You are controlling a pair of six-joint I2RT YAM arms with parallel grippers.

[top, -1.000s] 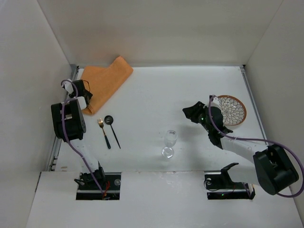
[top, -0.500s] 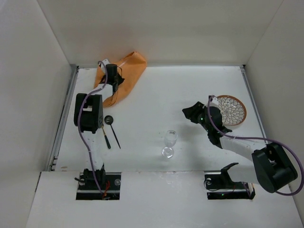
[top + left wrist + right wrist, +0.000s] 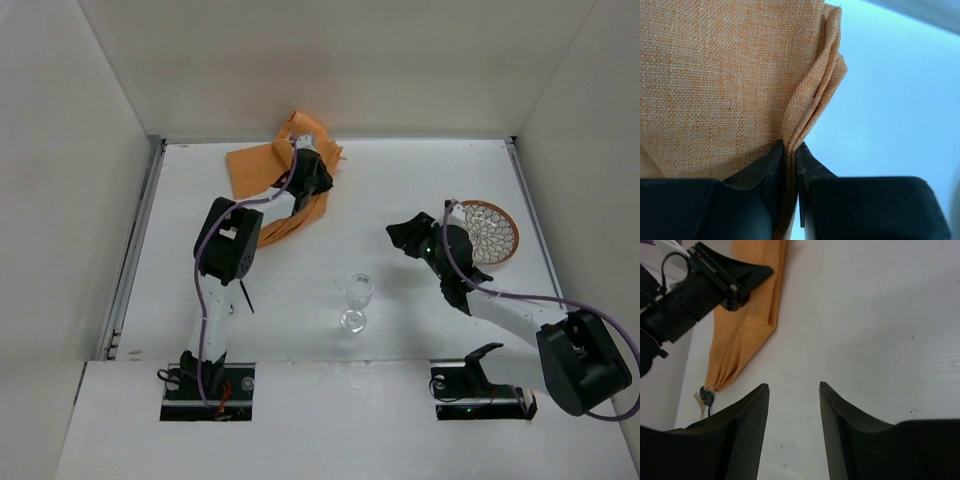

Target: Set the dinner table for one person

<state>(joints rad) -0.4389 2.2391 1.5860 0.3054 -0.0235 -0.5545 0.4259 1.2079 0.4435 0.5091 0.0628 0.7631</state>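
My left gripper (image 3: 312, 176) is shut on a folded edge of the orange cloth mat (image 3: 272, 165), which hangs bunched and lifted over the back middle-left of the white dinner table (image 3: 400, 180). In the left wrist view the fingers (image 3: 790, 145) pinch the cloth's (image 3: 715, 75) fold. My right gripper (image 3: 405, 236) is open and empty, low over the table just left of the brown-rimmed patterned plate (image 3: 488, 232). A wine glass (image 3: 358, 291) stands upright near the front middle. The right wrist view shows the open gripper (image 3: 794, 385), the cloth (image 3: 747, 325) and the left gripper (image 3: 735, 277).
The left arm (image 3: 228, 250) hides most of the fork and the dark spoon; a bit of the spoon shows in the right wrist view (image 3: 704, 396). Metal rails (image 3: 135, 250) run along the table's side edges. White walls enclose the back and sides.
My left gripper has carried the orange cloth from the far left corner to the right along the back, lifting and bunching it. The right arm has hardly moved.
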